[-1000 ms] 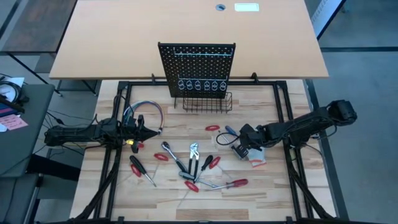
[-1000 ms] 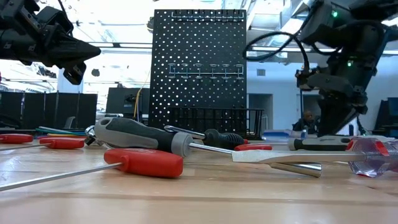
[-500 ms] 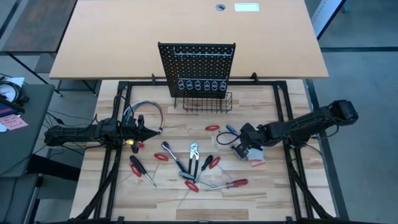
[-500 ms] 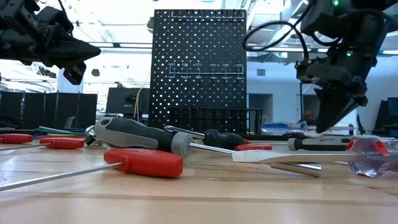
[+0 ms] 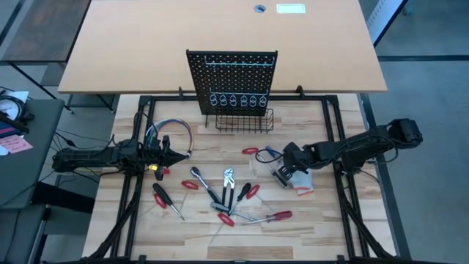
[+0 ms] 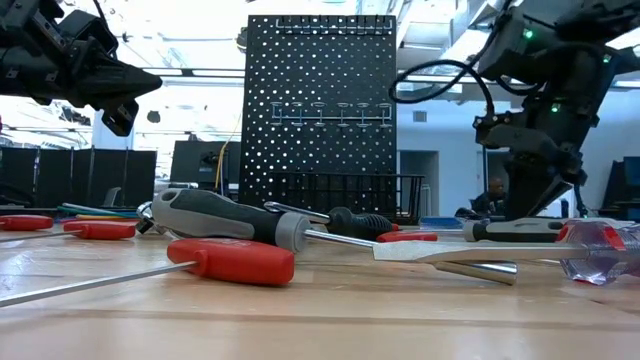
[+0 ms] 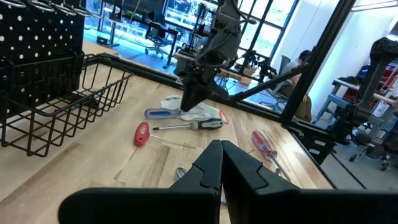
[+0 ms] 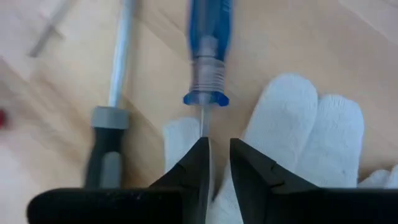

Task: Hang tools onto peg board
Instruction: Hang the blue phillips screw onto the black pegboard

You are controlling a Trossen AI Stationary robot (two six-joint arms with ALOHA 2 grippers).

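Reaching is the step: right hand (image 8: 215,163), fingers narrowly parted, straddles the blue screwdriver (image 8: 209,46) shaft on the desk (image 5: 322,213), beside the white glove (image 8: 298,124). Next, pinch the shaft and lift toward the peg board (image 5: 233,73). Left hand (image 7: 221,163) waits clenched.

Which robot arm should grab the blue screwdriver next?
The right one, probably. Its right gripper is right over the blue screwdriver, fingers slightly apart at its shaft on the white glove. The left gripper waits far off, shut.

Wooden table (image 5: 322,227): scattered tools (image 5: 227,192), glove (image 5: 299,180), cables (image 5: 167,132), peg board (image 5: 233,81).
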